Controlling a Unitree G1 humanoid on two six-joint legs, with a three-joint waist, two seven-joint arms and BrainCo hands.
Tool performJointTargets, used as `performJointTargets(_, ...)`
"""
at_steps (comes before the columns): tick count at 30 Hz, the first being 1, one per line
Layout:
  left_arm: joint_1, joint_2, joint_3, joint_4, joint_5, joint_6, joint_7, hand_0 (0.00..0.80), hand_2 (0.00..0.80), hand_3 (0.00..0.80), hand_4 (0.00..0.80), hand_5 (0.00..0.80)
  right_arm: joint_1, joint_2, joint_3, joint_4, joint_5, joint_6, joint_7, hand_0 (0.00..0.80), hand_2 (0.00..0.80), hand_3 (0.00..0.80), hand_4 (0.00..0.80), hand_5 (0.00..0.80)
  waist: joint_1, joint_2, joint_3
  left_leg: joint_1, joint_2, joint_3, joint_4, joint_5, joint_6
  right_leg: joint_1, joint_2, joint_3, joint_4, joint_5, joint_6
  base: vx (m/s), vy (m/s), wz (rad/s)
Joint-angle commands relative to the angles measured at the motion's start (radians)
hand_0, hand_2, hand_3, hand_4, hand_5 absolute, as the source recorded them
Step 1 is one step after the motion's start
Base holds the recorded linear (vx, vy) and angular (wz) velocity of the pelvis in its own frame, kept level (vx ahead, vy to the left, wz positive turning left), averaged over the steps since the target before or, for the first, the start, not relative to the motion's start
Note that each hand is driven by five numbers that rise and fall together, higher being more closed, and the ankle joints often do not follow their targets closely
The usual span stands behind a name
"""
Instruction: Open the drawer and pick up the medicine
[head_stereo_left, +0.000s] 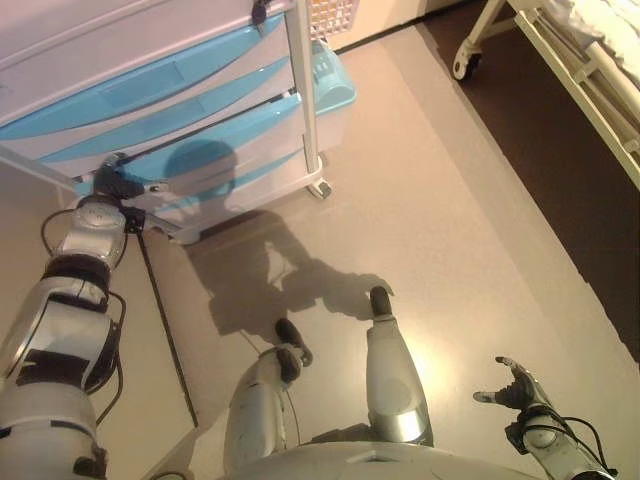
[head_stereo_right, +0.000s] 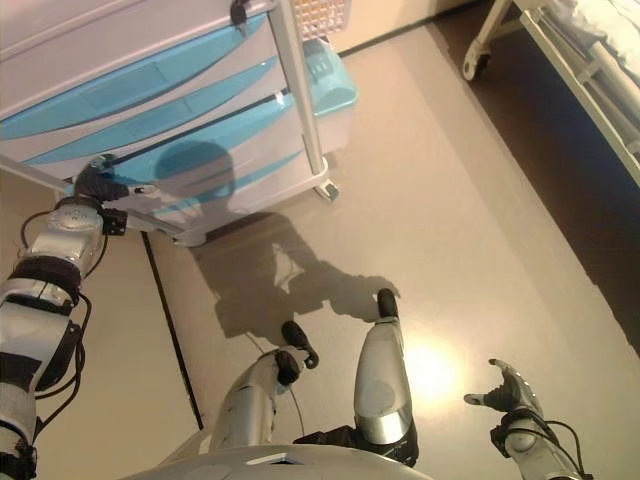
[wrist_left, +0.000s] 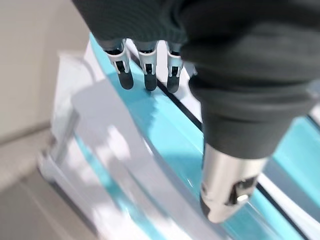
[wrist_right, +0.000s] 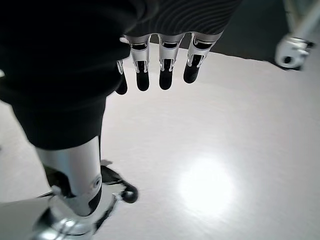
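Observation:
A white drawer cart (head_stereo_left: 297, 60) with several pale blue drawer fronts stands at the upper left; one lower drawer looks slightly pulled out. My left hand (head_stereo_left: 112, 183) reaches the left end of a lower blue drawer (head_stereo_left: 225, 128). In the left wrist view its fingers (wrist_left: 149, 75) hang relaxed just off the blue front (wrist_left: 165, 135) beside a dark gap, and the thumb (wrist_left: 225, 195) sticks out apart, holding nothing. My right hand (head_stereo_left: 512, 385) hangs open over the floor at the lower right, fingers (wrist_right: 165, 75) straight. No medicine shows in any view.
A blue-lidded bin (head_stereo_left: 335, 85) sits behind the cart and a lattice basket (head_stereo_left: 330, 15) above it. The cart rests on a caster (head_stereo_left: 320, 188). A white bed frame (head_stereo_left: 585, 70) with a wheel (head_stereo_left: 462, 68) stands at the upper right on dark flooring.

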Motion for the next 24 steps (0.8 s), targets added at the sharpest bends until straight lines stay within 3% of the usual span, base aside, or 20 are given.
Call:
performJointTargets(1, 0.203, -0.093, 0.036, -0.125, -0.023, -0.027, -0.124, 0.0, 0.0, 0.0, 0.0, 0.0, 0.087, 0.009, -0.022, -0.068, 0.02, -0.048, 0.006, 0.0, 0.0, 0.0, 0.0, 0.0, 0.041, 0.001, -0.041, 0.15, -0.043, -0.044, -0.142, -0.086, -0.027, -0.017, -0.018, -0.008, 0.087, 0.068, -0.004, 0.022, -0.086, 0.13)
performJointTargets(5, 0.517, -0.2, 0.057, -0.343, -0.008, -0.014, -0.159, 0.0, 0.0, 0.0, 0.0, 0.0, 0.15, 0.06, -0.081, -0.112, 0.084, -0.099, 0.081, 0.0, 0.0, 0.0, 0.0, 0.0, 0.11, 0.009, -0.084, 0.195, -0.055, -0.069, -0.205, -0.046, -0.02, 0.057, -0.022, -0.066, 0.044, 0.073, -0.007, -0.001, -0.13, 0.13)
performJointTargets(9, 0.734, -0.264, 0.099, -0.386, -0.013, -0.007, -0.211, 0.0, 0.0, 0.0, 0.0, 0.0, 0.176, 0.109, -0.106, -0.129, 0.176, -0.082, 0.215, 0.0, 0.0, 0.0, 0.0, 0.0, 0.164, 0.017, -0.131, 0.251, -0.066, -0.099, -0.262, -0.032, -0.02, 0.118, -0.02, -0.12, 0.027, 0.055, -0.004, 0.043, -0.096, 0.18)
performJointTargets(14, 0.862, -0.354, 0.15, -0.236, -0.076, 0.001, -0.29, 0.0, 0.0, 0.0, 0.0, 0.0, 0.131, 0.204, -0.075, -0.006, 0.336, -0.07, 0.387, 0.0, 0.0, 0.0, 0.0, 0.0, 0.219, 0.01, -0.199, 0.301, -0.065, -0.122, -0.319, -0.005, -0.022, 0.179, -0.006, -0.18, 0.017, 0.026, -0.006, 0.026, -0.099, 0.11)
performJointTargets(19, 0.857, -0.432, 0.166, -0.029, -0.185, -0.013, -0.409, 0.0, 0.0, 0.0, 0.0, 0.0, 0.05, 0.293, -0.043, 0.184, 0.52, -0.101, 0.568, 0.0, 0.0, 0.0, 0.0, 0.0, 0.254, 0.013, -0.256, 0.339, -0.054, -0.152, -0.379, 0.027, -0.035, 0.244, 0.026, -0.235, -0.022, -0.021, -0.017, -0.016, -0.097, 0.13)
performJointTargets(24, 0.82, -0.494, 0.151, 0.102, -0.243, -0.025, -0.485, 0.0, 0.0, 0.0, 0.0, 0.0, -0.027, 0.356, -0.025, 0.31, 0.651, -0.139, 0.646, 0.0, 0.0, 0.0, 0.0, 0.0, 0.287, 0.016, -0.293, 0.352, -0.036, -0.166, -0.416, 0.054, -0.055, 0.292, 0.04, -0.3, -0.073, -0.048, -0.025, -0.084, -0.128, 0.16)
